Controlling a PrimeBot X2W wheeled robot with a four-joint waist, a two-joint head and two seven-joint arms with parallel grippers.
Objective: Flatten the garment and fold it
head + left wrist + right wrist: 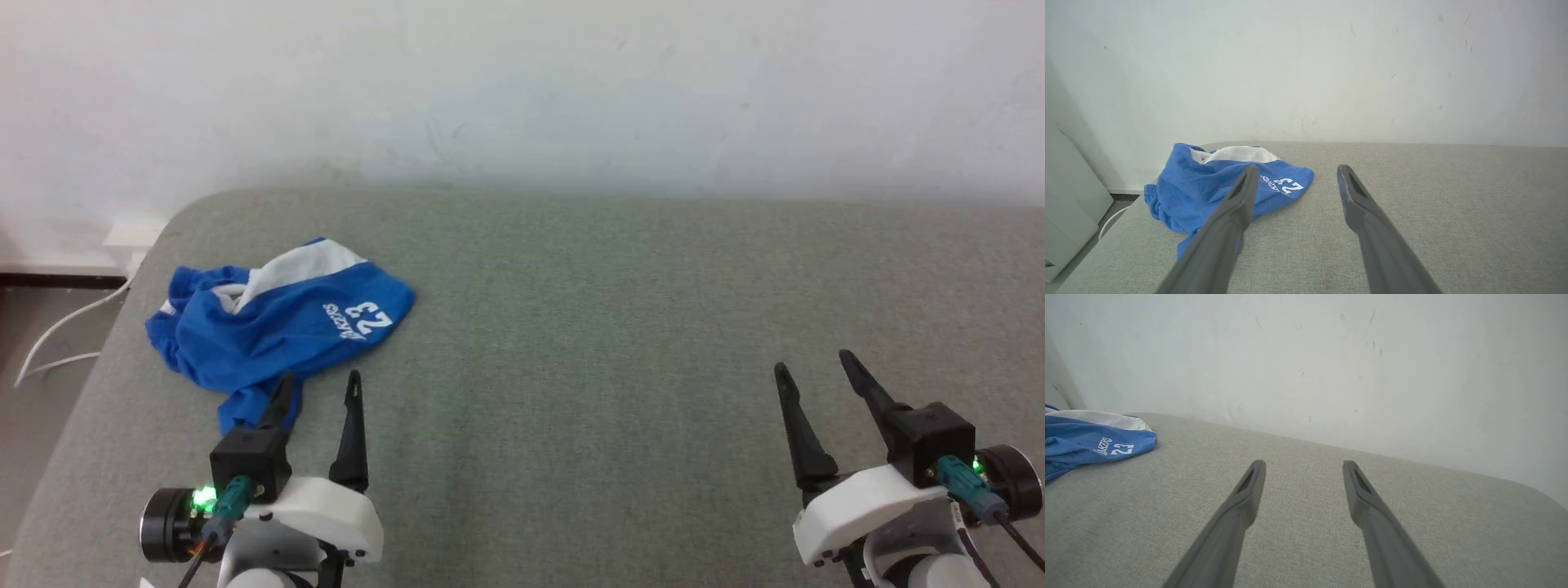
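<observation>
The garment (269, 322), royal blue shorts with a white panel and a white "23", lies crumpled at the far left of the grey-green padded table (588, 343). My left gripper (320, 387) is open just in front of its near edge, nothing between its fingers. In the left wrist view the garment (1204, 190) sits ahead and left, partly hidden by my left finger, and the left gripper (1297, 171) is spread wide. My right gripper (812, 367) stands open and empty far to the right, well apart from the shorts. In the right wrist view the garment (1090, 441) lies at the far left and the right gripper (1303, 466) hovers over bare fabric.
A white wall (522, 90) runs behind the table. The table's rounded left edge (98, 359) drops to the floor, where a white cable (57, 335) and a wall socket (135, 233) show. Bare tabletop stretches between the two grippers.
</observation>
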